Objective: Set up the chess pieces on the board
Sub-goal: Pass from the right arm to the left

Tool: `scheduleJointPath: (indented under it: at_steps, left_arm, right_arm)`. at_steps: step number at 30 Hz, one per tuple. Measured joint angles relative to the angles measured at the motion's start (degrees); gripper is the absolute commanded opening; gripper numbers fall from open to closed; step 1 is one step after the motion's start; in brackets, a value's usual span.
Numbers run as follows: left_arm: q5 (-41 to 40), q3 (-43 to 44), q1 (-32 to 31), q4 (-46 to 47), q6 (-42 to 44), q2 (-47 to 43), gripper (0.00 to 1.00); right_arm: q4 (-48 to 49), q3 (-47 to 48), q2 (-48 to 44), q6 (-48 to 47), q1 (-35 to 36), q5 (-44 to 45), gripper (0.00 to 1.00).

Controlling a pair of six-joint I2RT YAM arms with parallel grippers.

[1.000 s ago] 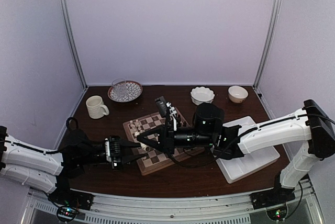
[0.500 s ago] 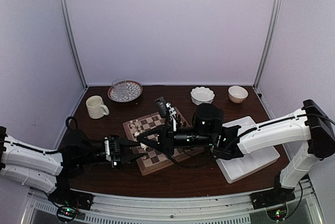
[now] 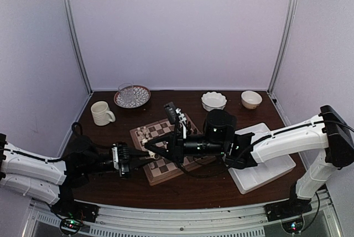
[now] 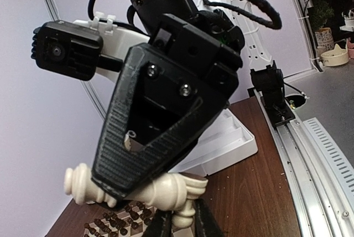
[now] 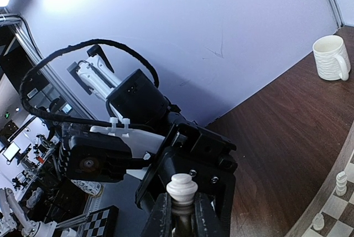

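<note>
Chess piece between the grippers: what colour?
Cream-white chess piece; the left wrist view shows it best.

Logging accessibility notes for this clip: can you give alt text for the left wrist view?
Close up, the right gripper pinches a cream-white chess piece lying sideways, its base above the fingers of the left gripper at the bottom edge. Behind are the white tray and dark wooden table.
</note>
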Motion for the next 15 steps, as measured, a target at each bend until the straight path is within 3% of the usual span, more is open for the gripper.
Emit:
scheduleJointPath:
  at_steps: [9,15]
  left_arm:
    - [-0.74,1.9,0.0,-4.63,0.07,-0.07,0.14]
    - [-1.44,5.07,-0.02,-9.86,0.13,0.92,0.11]
  right_arm:
    - [-1.79,-1.38,-1.86,-2.05,-0.02,3.15,0.0]
    - [-8.59,-5.33,-12.7,-5.86,-1.88,9.6,0.0]
